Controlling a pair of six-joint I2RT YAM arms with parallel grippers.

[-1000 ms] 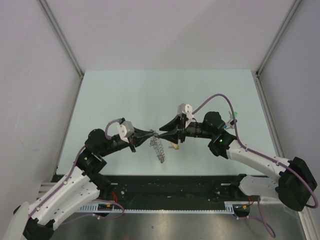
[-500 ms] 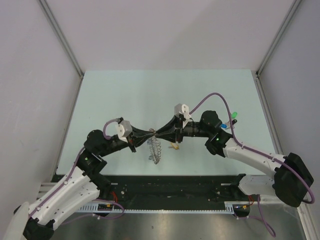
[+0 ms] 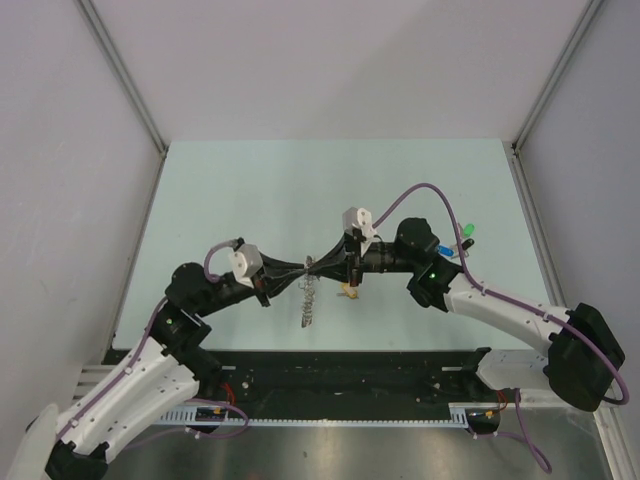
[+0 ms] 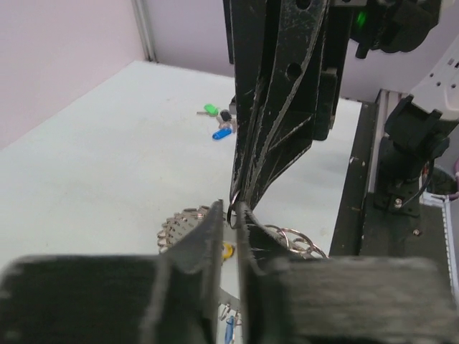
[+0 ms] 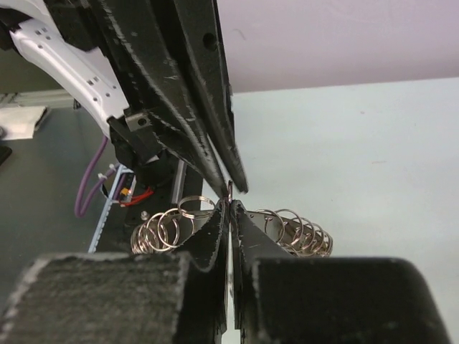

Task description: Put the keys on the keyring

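On my feed both arms look alike. The left arm (image 3: 135, 375) and the right arm (image 3: 505, 318) have white shells on the lower links and black housings at the joints further out, with a small green light (image 3: 172, 320) on the right arm. A purple cable (image 3: 425, 190) runs along each arm to a white block (image 3: 357, 218) at the wrist. The left gripper (image 4: 229, 213) and the right gripper (image 5: 229, 209) have long, tapering black fingers (image 4: 276, 107), scuffed with pale scratches and drilled with round holes.

Lab robot cell — plain white walls (image 3: 300, 60), pale table (image 3: 250, 190), aluminium frame rails (image 3: 122, 70).
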